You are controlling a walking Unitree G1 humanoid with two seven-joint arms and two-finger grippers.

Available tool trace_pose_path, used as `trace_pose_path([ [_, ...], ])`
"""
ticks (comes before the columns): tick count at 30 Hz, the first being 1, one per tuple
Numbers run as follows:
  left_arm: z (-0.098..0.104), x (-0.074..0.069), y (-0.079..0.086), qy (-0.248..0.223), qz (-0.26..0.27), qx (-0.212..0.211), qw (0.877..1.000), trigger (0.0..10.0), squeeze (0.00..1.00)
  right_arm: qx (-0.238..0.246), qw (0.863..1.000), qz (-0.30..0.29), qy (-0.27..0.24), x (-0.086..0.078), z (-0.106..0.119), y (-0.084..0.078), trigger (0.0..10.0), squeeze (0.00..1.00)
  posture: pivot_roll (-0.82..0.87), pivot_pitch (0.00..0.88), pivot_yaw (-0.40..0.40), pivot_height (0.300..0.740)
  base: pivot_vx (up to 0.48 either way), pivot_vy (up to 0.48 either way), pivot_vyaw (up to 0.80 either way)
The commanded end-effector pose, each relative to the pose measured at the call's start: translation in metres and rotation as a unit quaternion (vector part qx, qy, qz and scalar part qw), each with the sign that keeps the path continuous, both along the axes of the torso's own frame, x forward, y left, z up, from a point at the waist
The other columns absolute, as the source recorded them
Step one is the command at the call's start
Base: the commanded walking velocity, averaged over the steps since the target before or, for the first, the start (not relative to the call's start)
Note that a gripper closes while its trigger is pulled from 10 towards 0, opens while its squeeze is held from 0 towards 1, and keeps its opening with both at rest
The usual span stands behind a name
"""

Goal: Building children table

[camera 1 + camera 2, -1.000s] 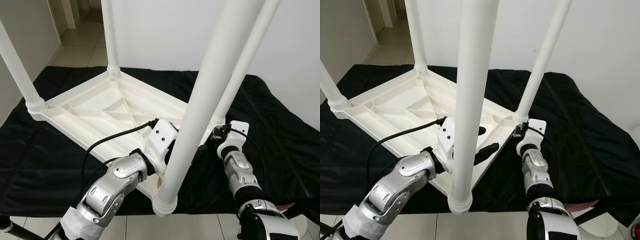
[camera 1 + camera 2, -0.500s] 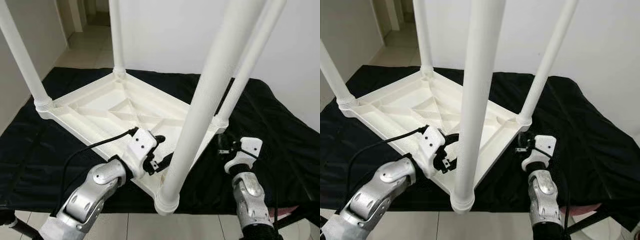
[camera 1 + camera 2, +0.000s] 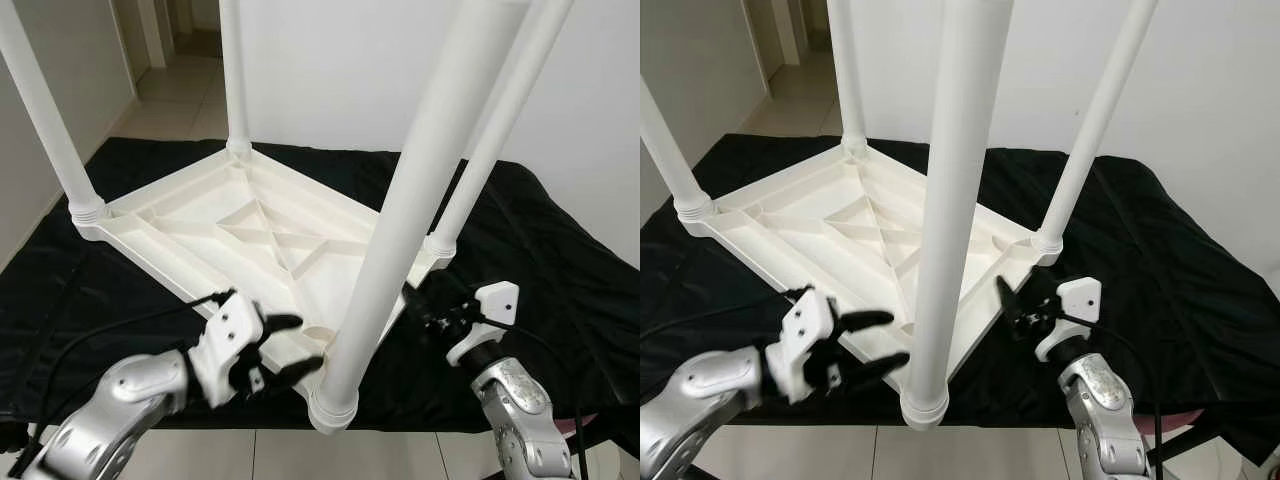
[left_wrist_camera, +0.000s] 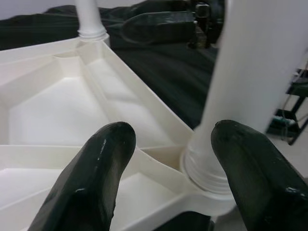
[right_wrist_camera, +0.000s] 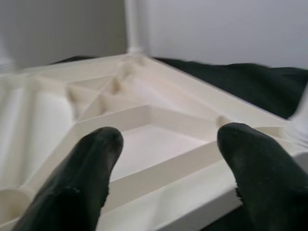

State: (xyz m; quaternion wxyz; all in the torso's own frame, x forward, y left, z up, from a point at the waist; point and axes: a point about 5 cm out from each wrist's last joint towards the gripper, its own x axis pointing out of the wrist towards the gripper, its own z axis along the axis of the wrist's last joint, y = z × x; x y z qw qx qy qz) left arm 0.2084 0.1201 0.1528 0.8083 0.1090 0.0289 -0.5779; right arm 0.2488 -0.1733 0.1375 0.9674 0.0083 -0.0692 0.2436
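A white plastic children's table [image 3: 250,225] lies upside down on a black cloth [image 3: 560,270], with its legs pointing up. The near leg [image 3: 400,230] rises from the front corner socket [image 3: 333,405]. My left gripper [image 3: 278,345] hovers open just left of that corner, off the table's front edge. In the left wrist view its fingers [image 4: 96,168] frame the corner and the base of the near leg [image 4: 250,77]. My right gripper [image 3: 1012,308] stands open beside the right edge, below the right leg [image 3: 490,130]. In the right wrist view it faces the ribbed underside [image 5: 159,139].
Two more legs stand at the far left [image 3: 45,120] and the back [image 3: 235,70]. A white wall runs behind, and a tiled doorway [image 3: 175,60] opens at the back left. Tiled floor [image 3: 300,460] shows below the cloth's front edge.
Both grippers have drawn back toward me, away from the table. The left gripper left the near leg's base and now hangs off the front edge with its fingers spread.
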Motion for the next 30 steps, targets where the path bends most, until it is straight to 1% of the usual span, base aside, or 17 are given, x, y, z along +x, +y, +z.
trace_pose_path([
  [1, -0.003, -0.005, 0.0, 0.01, -0.032, 0.017, 0.999, 10.0, 0.0, -0.004, 1.0, 0.026, 0.009, -0.003, 0.0, 0.003, 10.0, 1.0, -0.01, 0.0, -0.065, 0.74, 0.0, 0.0, 0.0],
  [2, -0.004, -0.005, 0.001, 0.009, -0.031, 0.026, 0.999, 10.0, 0.0, -0.015, 0.999, 0.037, 0.01, -0.005, 0.001, 0.005, 10.0, 1.0, -0.01, 0.0, -0.067, 0.74, 0.0, 0.0, 0.0],
  [3, -0.005, -0.004, 0.003, 0.005, -0.03, 0.033, 0.999, 10.0, 0.0, -0.023, 0.999, 0.044, 0.011, -0.007, 0.001, 0.005, 10.0, 0.8, -0.01, 0.0, -0.067, 0.74, 0.0, 0.0, 0.0],
  [4, -0.005, -0.004, 0.003, 0.005, -0.03, 0.033, 0.999, 10.0, 0.0, -0.023, 0.999, 0.044, 0.011, -0.007, 0.001, 0.005, 10.0, 0.8, -0.01, 0.0, -0.067, 0.74, 0.0, 0.0, 0.0],
  [5, -0.008, -0.002, 0.005, -0.004, -0.024, 0.044, 0.999, 10.0, 0.0, -0.029, 0.998, 0.056, 0.013, -0.007, 0.001, 0.005, 10.0, 0.0, -0.01, 0.0, -0.069, 0.74, 0.0, 0.0, 0.0],
  [8, -0.018, 0.006, 0.005, -0.05, -0.002, 0.085, 0.995, 10.0, 0.0, -0.023, 0.997, 0.071, 0.006, -0.007, 0.009, 0.007, 10.0, 0.0, -0.02, 0.0, -0.068, 0.74, 0.0, 0.0, 0.0],
  [11, -0.023, 0.008, 0.004, -0.066, 0.005, 0.098, 0.993, 10.0, 0.0, -0.015, 0.997, 0.082, 0.002, -0.008, 0.015, 0.008, 10.0, 0.0, -0.02, 0.0, -0.068, 0.74, 0.0, 0.0, 0.0],
  [15, -0.025, 0.01, 0.002, -0.067, 0.011, 0.098, 0.993, 10.0, 0.0, -0.014, 0.995, 0.101, 0.004, -0.012, 0.018, 0.01, 10.0, 0.0, -0.03, 0.0, -0.068, 0.74, 0.0, 0.0, 0.0],
  [18, -0.029, 0.014, 0.001, -0.068, 0.017, 0.099, 0.993, 10.0, 0.0, -0.013, 0.991, 0.13, 0.02, -0.02, 0.018, 0.009, 10.0, 0.0, -0.04, 0.0, -0.062, 0.74, 0.0, 0.0, 0.0],
  [20, -0.029, 0.014, 0.001, -0.068, 0.017, 0.099, 0.993, 10.0, 0.0, -0.013, 0.991, 0.13, 0.02, -0.02, 0.018, 0.009, 10.0, 0.0, -0.04, 0.0, -0.062, 0.74, 0.0, 0.0, 0.0],
  [21, -0.03, 0.018, -0.001, -0.073, 0.022, 0.098, 0.992, 10.0, 0.0, -0.016, 0.988, 0.149, 0.027, -0.025, 0.019, 0.007, 10.0, 0.0, -0.05, 0.0, -0.058, 0.74, 0.0, 0.0, 0.0],
  [22, -0.03, 0.018, -0.001, -0.073, 0.022, 0.098, 0.992, 10.0, 0.0, -0.016, 0.988, 0.149, 0.027, -0.025, 0.019, 0.007, 10.0, 0.0, -0.05, 0.0, -0.058, 0.74, 0.0, 0.0, 0.0],
  [24, -0.028, 0.032, -0.013, -0.095, 0.026, 0.088, 0.991, 10.0, 0.0, -0.051, 0.979, 0.191, 0.052, -0.039, 0.015, -0.002, 10.0, 0.0, -0.07, 0.0, -0.046, 0.74, 0.0, 0.0, 0.0],
  [26, -0.027, 0.036, -0.017, -0.102, 0.027, 0.085, 0.991, 10.0, 0.0, -0.063, 0.975, 0.205, 0.063, -0.043, 0.013, -0.004, 10.0, 0.0, -0.07, 0.0, -0.041, 0.74, 0.0, 0.0, 0.0],
  [28, -0.027, 0.036, -0.017, -0.102, 0.027, 0.085, 0.991, 10.0, 0.0, -0.063, 0.975, 0.205, 0.063, -0.043, 0.013, -0.004, 10.0, 0.0, -0.07, 0.0, -0.041, 0.74, 0.0, 0.0, 0.0],
  [29, -0.026, 0.039, -0.023, -0.109, 0.022, 0.079, 0.991, 10.0, 0.0, -0.076, 0.969, 0.22, 0.079, -0.05, 0.009, -0.008, 10.0, 0.0, -0.08, 0.0, -0.032, 0.74, 0.0, 0.0, 0.0],
  [30, -0.026, 0.039, -0.023, -0.109, 0.022, 0.079, 0.991, 10.0, 0.0, -0.076, 0.969, 0.22, 0.079, -0.05, 0.009, -0.008, 10.0, 0.0, -0.08, 0.0, -0.032, 0.74, 0.0, 0.0, 0.0],
])
